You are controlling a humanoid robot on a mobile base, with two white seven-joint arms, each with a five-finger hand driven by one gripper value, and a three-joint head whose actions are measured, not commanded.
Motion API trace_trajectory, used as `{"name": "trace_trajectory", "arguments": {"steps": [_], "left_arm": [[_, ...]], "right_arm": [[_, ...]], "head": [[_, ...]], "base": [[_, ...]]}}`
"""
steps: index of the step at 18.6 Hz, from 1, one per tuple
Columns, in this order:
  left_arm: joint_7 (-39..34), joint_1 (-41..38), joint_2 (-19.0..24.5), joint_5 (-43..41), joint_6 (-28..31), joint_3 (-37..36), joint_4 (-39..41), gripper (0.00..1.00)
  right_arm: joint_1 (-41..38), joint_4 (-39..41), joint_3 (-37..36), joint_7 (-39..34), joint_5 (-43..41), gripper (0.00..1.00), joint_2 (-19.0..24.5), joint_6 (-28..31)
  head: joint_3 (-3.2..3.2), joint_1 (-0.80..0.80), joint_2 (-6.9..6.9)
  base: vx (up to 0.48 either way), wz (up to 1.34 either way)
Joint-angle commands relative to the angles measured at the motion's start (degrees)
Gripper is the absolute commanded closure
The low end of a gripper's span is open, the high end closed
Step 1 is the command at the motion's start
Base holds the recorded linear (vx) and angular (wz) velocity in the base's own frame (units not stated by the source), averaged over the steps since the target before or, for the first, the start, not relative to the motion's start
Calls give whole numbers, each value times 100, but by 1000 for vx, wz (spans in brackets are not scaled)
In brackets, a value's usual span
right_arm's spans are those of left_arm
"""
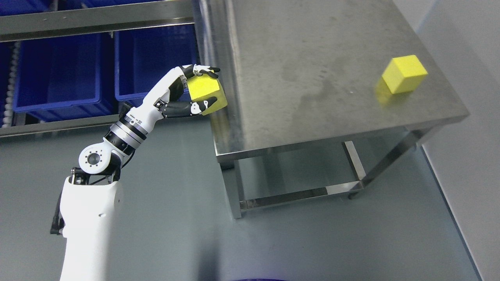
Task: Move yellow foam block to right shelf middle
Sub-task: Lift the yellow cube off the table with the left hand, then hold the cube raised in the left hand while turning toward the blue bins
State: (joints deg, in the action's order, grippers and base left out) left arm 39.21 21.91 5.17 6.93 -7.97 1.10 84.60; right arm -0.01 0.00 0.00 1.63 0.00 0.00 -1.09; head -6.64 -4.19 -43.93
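Yellow foam block (205, 93) clamped in left hand (191, 91), fingers over the top, thumb beneath, held in the air just off the left edge of steel table (312, 78). Second yellow cube (404, 73) resting near the table's far right edge. Blue bins (62, 74) on racking behind the arm. Right arm out of view.

Risks, as judgement: soft foam squeezing out of a shallow pinch; block or knuckles clipping the table rim if swung right without lifting. Contact with the rim possibly already there; hard to tell.
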Motion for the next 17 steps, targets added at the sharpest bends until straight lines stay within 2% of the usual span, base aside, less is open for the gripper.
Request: {"name": "trace_trajectory", "arguments": {"steps": [1, 4, 6, 11, 17], "left_arm": [[-150, 156, -417, 1467, -37, 953, 390, 77], [-948, 173, -417, 1820, -38, 1374, 399, 76], [-1204, 173, -417, 1838, -38, 1734, 390, 76], [-1223, 104, -417, 1838, 15, 2482, 618, 77], [-1196, -55, -417, 1838, 33, 2799, 698, 77]], "right_arm": [[-131, 100, -70, 4, 18, 0, -100, -6], [-140, 100, -70, 4, 18, 0, -100, -6], [-140, 100, -70, 4, 18, 0, -100, -6], [-140, 100, -70, 4, 18, 0, -100, -6], [-140, 100, -70, 4, 18, 0, -100, -6]], "head": [[0, 0, 0], [0, 0, 0], [0, 0, 0], [0, 0, 0], [0, 0, 1]], "base": [[26, 568], [71, 760], [91, 820], [113, 925], [122, 897]]}}
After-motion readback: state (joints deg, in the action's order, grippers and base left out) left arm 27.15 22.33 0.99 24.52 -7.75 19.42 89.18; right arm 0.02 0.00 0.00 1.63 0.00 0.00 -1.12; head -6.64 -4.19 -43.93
